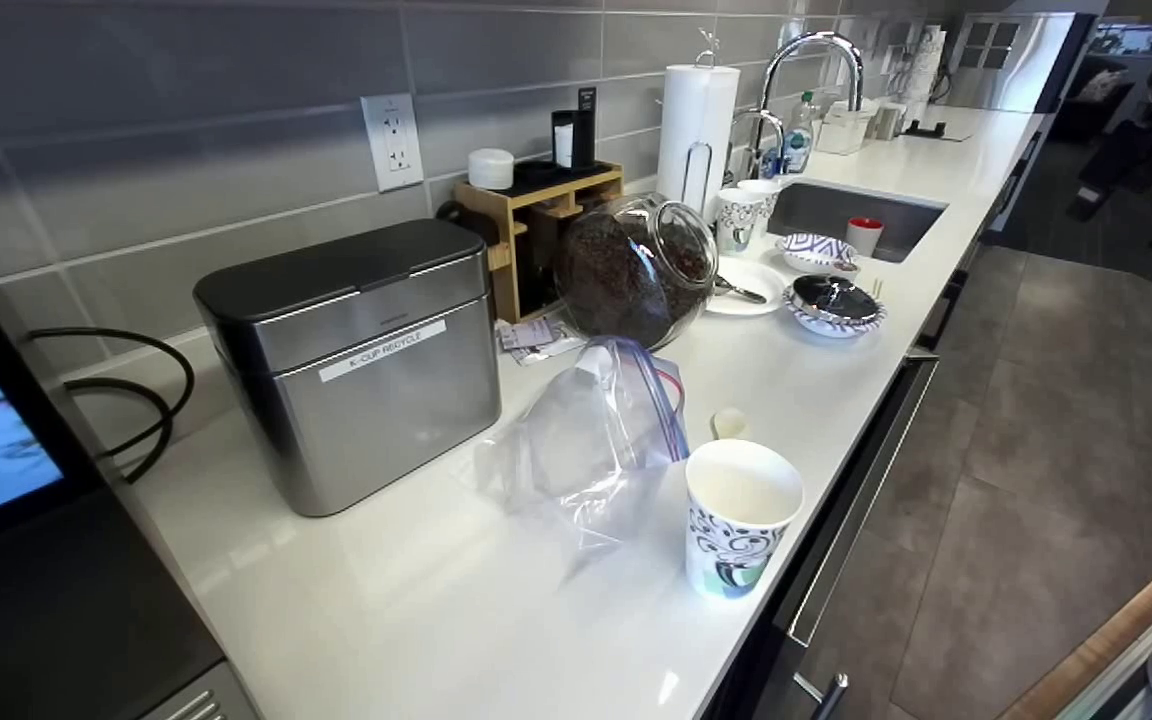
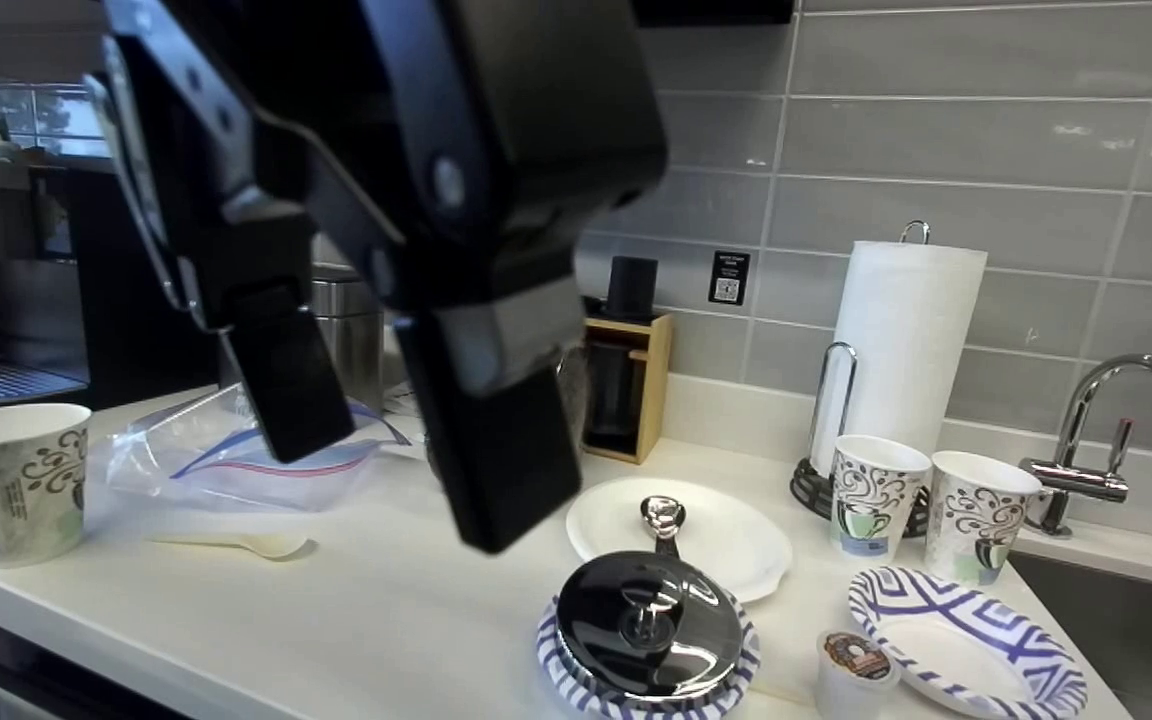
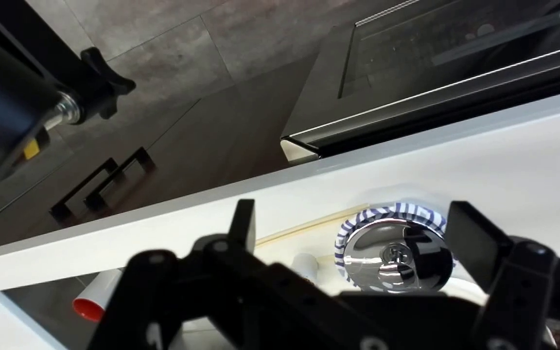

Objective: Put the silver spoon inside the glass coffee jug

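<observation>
In an exterior view the glass coffee jug (image 1: 626, 270) shows plainly, tipped, with dark contents; in an exterior view the gripper (image 2: 414, 470) covers most of it, and the sliver of glass at its right edge is probably the same jug. The gripper hangs above the counter (image 2: 386, 620), slanting downward, fingers (image 2: 498, 450) spread wide. To its right and beyond, the silver spoon (image 2: 663, 513) lies on a white plate (image 2: 736, 535), partly hidden behind a shiny lid (image 2: 616, 640). Behind the gripper, to its left, lies a clear plastic bag (image 2: 221, 460).
</observation>
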`<state>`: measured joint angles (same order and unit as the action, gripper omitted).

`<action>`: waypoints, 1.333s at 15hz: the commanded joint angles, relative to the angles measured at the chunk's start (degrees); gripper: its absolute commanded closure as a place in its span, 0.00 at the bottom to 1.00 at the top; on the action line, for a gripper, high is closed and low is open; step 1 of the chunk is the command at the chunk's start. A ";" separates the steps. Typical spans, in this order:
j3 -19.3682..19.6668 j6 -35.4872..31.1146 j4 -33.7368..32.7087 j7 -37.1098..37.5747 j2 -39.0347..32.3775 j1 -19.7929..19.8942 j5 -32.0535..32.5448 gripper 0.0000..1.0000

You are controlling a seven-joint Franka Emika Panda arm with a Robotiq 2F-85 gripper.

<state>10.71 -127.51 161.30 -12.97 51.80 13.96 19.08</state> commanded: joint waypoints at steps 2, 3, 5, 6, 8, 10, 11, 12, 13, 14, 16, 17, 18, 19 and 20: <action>0.93 -3.99 -2.38 -0.39 -4.07 -2.10 -0.70 0.00; 0.79 -6.35 -3.60 -0.40 -6.16 -3.02 -0.85 0.00; 1.23 -12.82 -6.17 -1.86 -11.78 -6.48 -2.29 0.00; 1.75 -15.82 -7.33 -3.15 -14.49 -8.50 -3.40 0.00; 3.48 -21.28 -9.69 -6.98 -19.93 -12.83 -6.28 0.00; 6.12 -24.24 -12.91 -12.56 -25.69 -17.83 -10.76 0.00; 7.61 -24.60 -14.65 -15.69 -28.15 -20.13 -13.35 0.00; 8.94 -23.85 -16.92 -18.96 -30.83 -22.25 -16.01 0.00; 10.05 -22.58 -19.04 -21.97 -33.06 -23.83 -18.56 0.00; 11.27 -20.94 -21.55 -25.49 -35.41 -25.47 -21.54 0.00; 10.85 -17.71 -26.16 -30.19 -39.80 -25.30 -25.61 0.00; 10.12 -15.97 -28.23 -32.27 -41.73 -24.54 -27.20 0.00; 8.94 -14.16 -30.53 -33.39 -43.82 -23.43 -28.17 0.00; 7.84 -12.51 -32.42 -34.29 -45.52 -22.28 -28.72 0.00; 6.30 -11.03 -34.63 -33.28 -47.58 -20.92 -27.87 0.00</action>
<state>20.19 -143.69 133.96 -44.03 11.12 -9.98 -6.80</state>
